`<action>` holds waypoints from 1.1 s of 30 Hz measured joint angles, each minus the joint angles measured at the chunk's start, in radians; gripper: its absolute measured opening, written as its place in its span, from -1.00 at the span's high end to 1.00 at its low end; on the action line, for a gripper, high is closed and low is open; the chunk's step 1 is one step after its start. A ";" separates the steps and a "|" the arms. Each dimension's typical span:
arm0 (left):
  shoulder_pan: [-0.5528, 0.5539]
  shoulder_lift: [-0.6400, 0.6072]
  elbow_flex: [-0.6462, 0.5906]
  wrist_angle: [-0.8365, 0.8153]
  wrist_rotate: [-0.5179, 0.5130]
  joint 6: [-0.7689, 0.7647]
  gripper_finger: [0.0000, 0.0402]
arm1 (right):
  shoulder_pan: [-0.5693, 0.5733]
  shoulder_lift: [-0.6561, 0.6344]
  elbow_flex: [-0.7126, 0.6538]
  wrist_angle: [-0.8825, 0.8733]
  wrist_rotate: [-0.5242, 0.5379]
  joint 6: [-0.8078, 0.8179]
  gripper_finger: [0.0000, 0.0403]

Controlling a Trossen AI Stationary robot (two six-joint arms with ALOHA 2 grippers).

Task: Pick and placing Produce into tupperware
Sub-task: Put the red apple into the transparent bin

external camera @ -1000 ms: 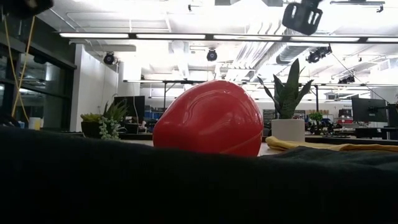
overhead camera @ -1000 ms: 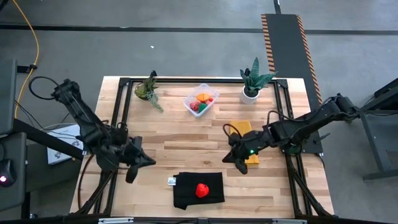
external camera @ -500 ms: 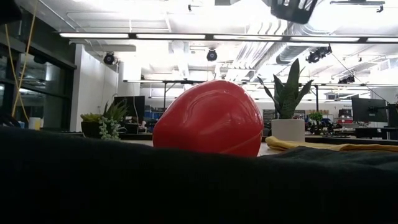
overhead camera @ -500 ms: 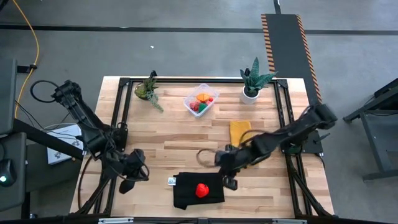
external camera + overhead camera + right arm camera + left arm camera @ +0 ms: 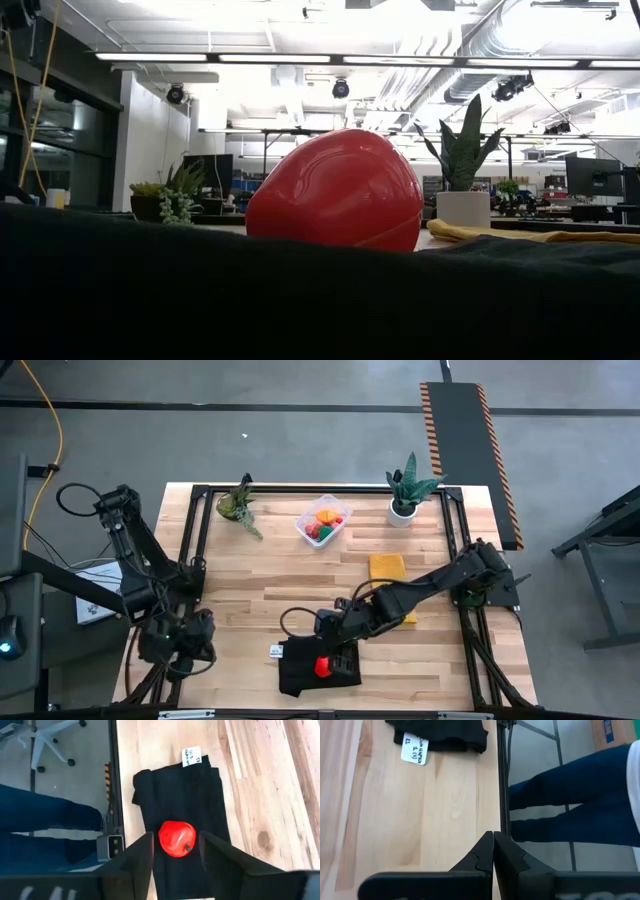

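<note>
Right claw (image 5: pixel 175 852) apart, seemingly well above the red fruit (image 5: pixel 176 838) on black cloth (image 5: pixel 195 800).

Glossy smooth red plastic fruit (image 5: pixel 176 838) on matt black cloth (image 5: pixel 195 800); pale wood-plank table (image 5: pixel 270 585); clear plastic tub (image 5: pixel 322 520).

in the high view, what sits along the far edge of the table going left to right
leafy potted plant → clear tupperware with produce inside → spiky plant in a white pot

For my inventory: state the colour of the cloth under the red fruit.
Black cloth, clearest in the right wrist view.
</note>
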 joint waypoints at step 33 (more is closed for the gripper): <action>-0.079 0.000 0.000 -0.103 -0.087 -0.062 1.00 | -0.061 0.132 0.096 -0.154 -0.192 -0.065 -0.34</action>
